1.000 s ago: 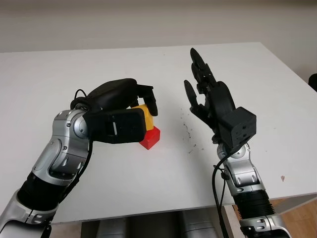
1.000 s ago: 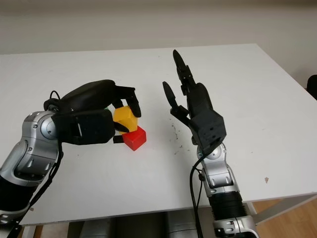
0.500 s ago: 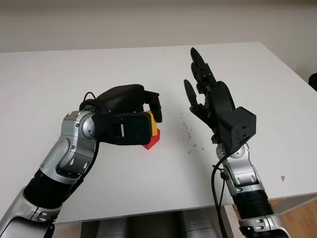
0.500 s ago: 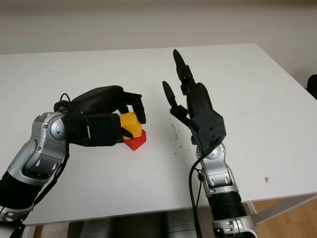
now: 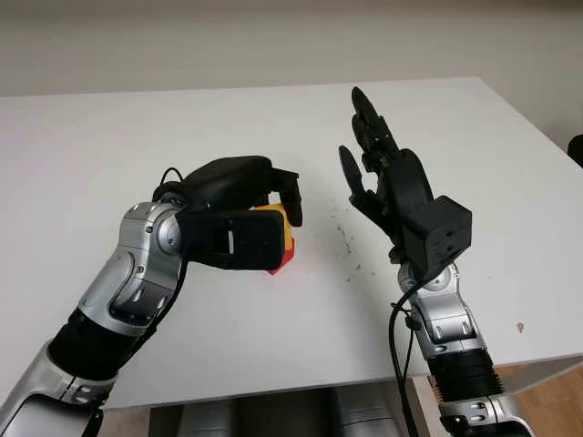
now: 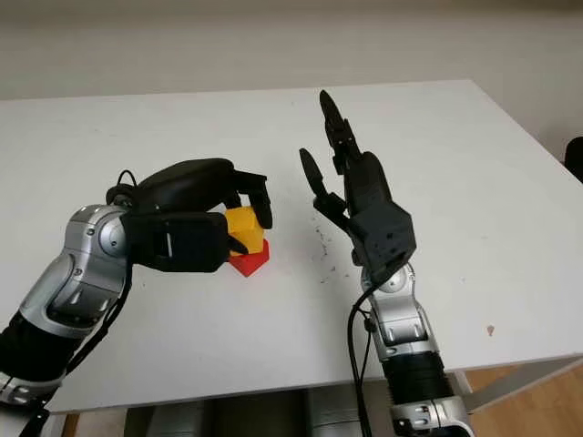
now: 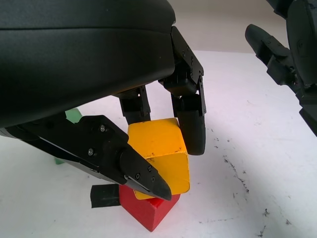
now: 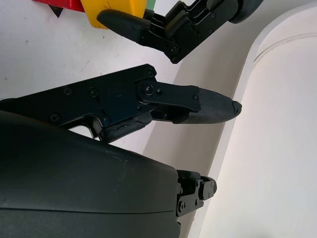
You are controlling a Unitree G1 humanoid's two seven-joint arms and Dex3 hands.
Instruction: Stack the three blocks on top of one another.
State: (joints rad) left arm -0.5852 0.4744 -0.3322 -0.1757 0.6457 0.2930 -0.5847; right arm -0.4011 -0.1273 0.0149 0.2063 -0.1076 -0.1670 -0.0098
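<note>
The wide white table carries everything; the open black right hand is raised above its middle, toward the right edge, holding nothing; the black left hand, near the table's centre, grips the yellow wooden cube, fingers clamped on opposite faces; that cube sits on the red wooden cube, turned a little out of line with it; a small green block peeks out behind the left hand, farther from the front edge. The step in hand looks like seating yellow on red; next, I judge, comes a gentle release without nudging the pair, then fetching the green block.
</note>
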